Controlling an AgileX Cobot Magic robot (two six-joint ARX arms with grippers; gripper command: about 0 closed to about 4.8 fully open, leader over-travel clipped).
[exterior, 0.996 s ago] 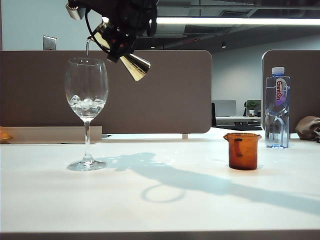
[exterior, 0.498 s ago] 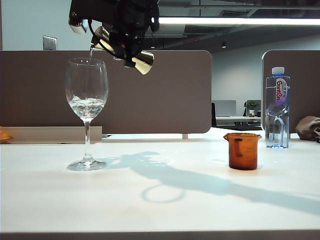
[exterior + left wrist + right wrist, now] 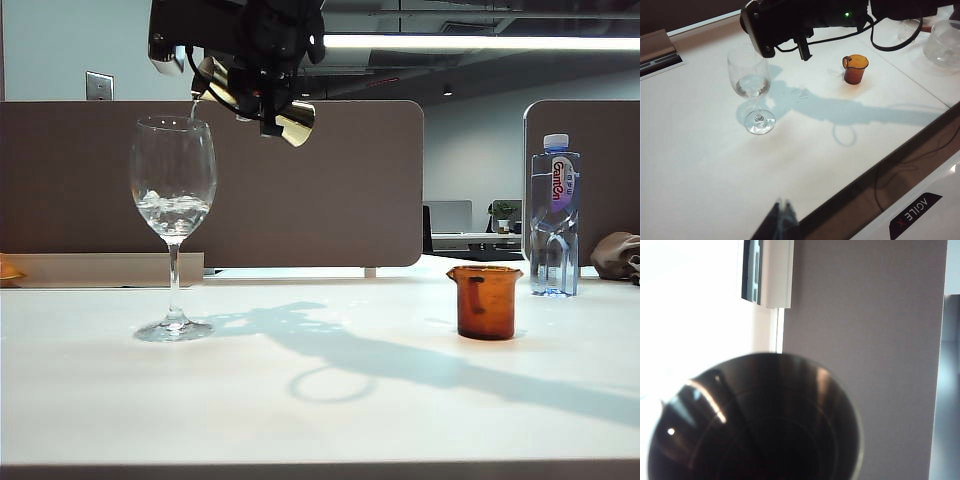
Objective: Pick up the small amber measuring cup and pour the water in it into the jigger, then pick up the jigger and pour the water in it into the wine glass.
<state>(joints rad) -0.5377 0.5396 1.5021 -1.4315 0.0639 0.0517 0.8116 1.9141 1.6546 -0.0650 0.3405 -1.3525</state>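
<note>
The right tool (image 3: 250,85) holds the jigger (image 3: 255,95) above the wine glass (image 3: 173,190). It has tipped more since a second ago, so the water (image 3: 173,212) is nearly all in. The left tool (image 3: 781,220) looks closed, high over the table (image 3: 320,400).

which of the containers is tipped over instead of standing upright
The jigger, held tilted in the right gripper above the wine glass; the amber measuring cup and bottle stand upright.
</note>
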